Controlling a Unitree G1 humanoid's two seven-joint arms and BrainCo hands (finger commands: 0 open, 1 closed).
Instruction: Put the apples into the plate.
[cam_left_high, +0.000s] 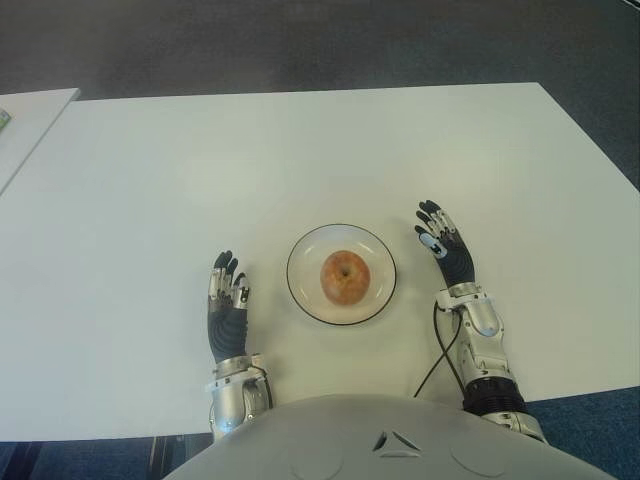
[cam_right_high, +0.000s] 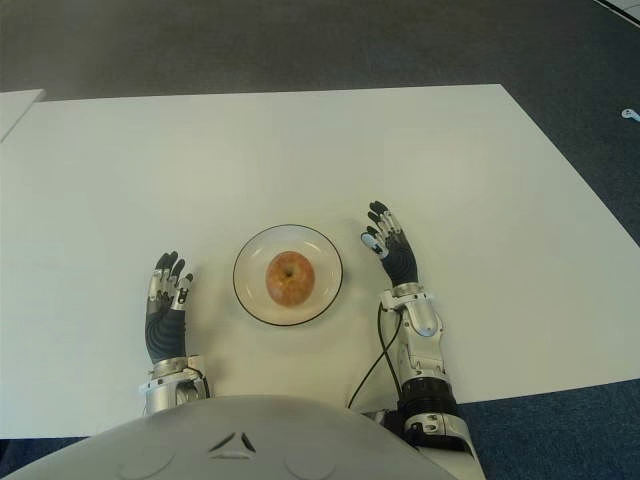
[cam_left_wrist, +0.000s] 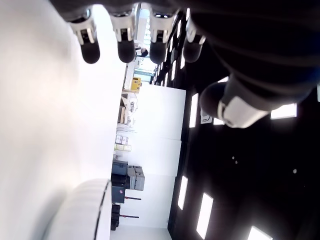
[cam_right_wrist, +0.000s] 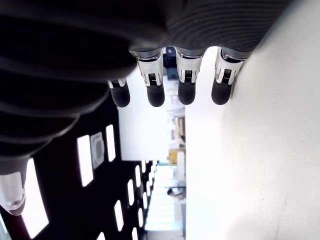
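One red-yellow apple (cam_left_high: 345, 276) sits in the middle of a white plate (cam_left_high: 303, 262) with a dark rim, near the front of the white table (cam_left_high: 300, 160). My left hand (cam_left_high: 227, 288) shows to the left of the plate, fingers straight and spread, holding nothing. To the right of the plate is my right hand (cam_left_high: 440, 240), also open and empty, its fingers pointing away from me. Both wrist views show extended fingertips (cam_left_wrist: 125, 50) (cam_right_wrist: 156, 95) with nothing between them.
A second white table's corner (cam_left_high: 30, 110) shows at the far left. Dark carpet (cam_left_high: 300, 40) lies beyond the table. A black cable (cam_left_high: 437, 355) runs from my right wrist toward my body.
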